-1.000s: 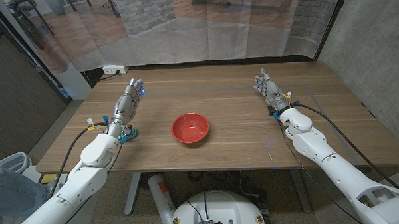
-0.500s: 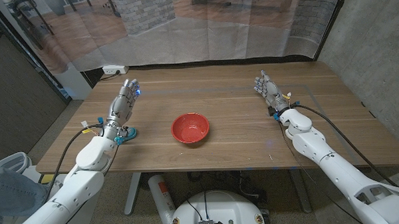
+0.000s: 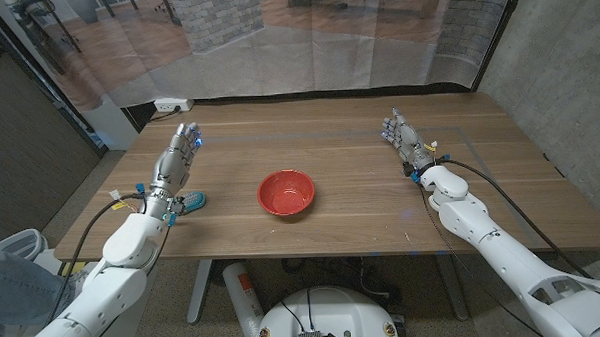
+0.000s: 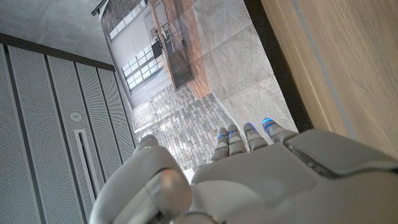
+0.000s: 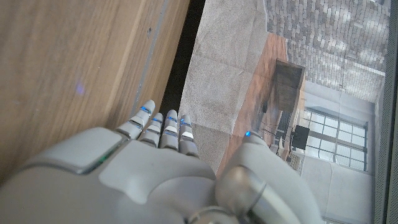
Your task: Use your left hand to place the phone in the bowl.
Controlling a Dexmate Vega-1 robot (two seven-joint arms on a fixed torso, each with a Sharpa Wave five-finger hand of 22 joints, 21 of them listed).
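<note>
Phone (image 3: 190, 201), teal, lies on the wooden table (image 3: 340, 157) beside the left wrist, left of the red bowl (image 3: 286, 193). Left hand (image 3: 174, 159) hovers, fingers extended, holding nothing. Right hand (image 3: 401, 135) stands likewise, empty, far right.

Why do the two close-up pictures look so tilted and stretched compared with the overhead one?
Head view: even, soft light, sharp red bowl, faint shadows. Left wrist view: turned, the left hand looms large and bulging, the table runs aslant. Right wrist view: likewise turned, right hand oversized, windows bright beyond.
</note>
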